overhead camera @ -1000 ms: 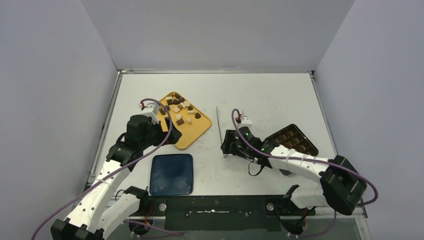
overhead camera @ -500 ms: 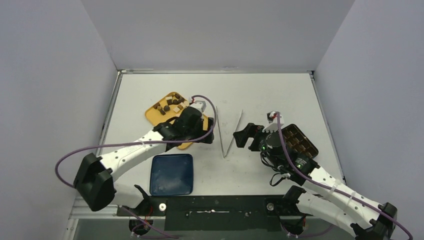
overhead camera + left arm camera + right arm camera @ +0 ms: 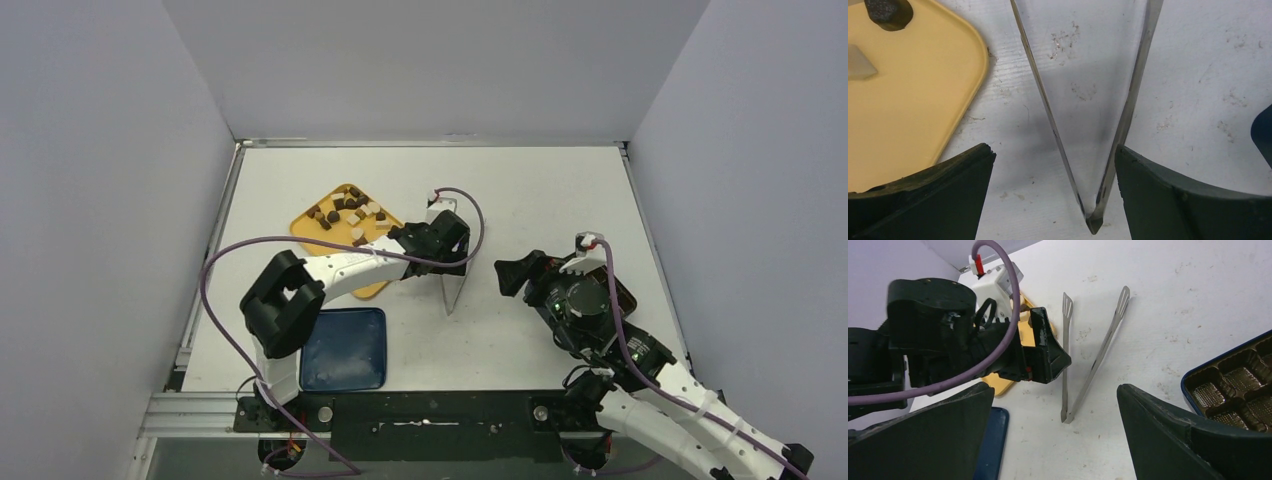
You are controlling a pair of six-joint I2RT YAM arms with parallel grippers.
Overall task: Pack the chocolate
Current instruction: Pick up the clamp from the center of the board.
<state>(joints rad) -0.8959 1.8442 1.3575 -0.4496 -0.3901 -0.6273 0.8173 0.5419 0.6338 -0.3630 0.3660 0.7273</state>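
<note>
Hovering wide open, left gripper [image 3: 1054, 150] straddles the shiny V-shaped metal tongs [image 3: 1132, 85] beside a smooth yellow tray [image 3: 908, 115] of chocolate [image 3: 333, 216]; right gripper [image 3: 1054, 390] gapes too.

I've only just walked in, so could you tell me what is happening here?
The left gripper hangs open astride the hinged end of the metal tongs, which lie on the table, not yet grasped. The right gripper is open and empty near the compartment box. The chocolate sits on the yellow tray; the box cells in view are empty.
</note>
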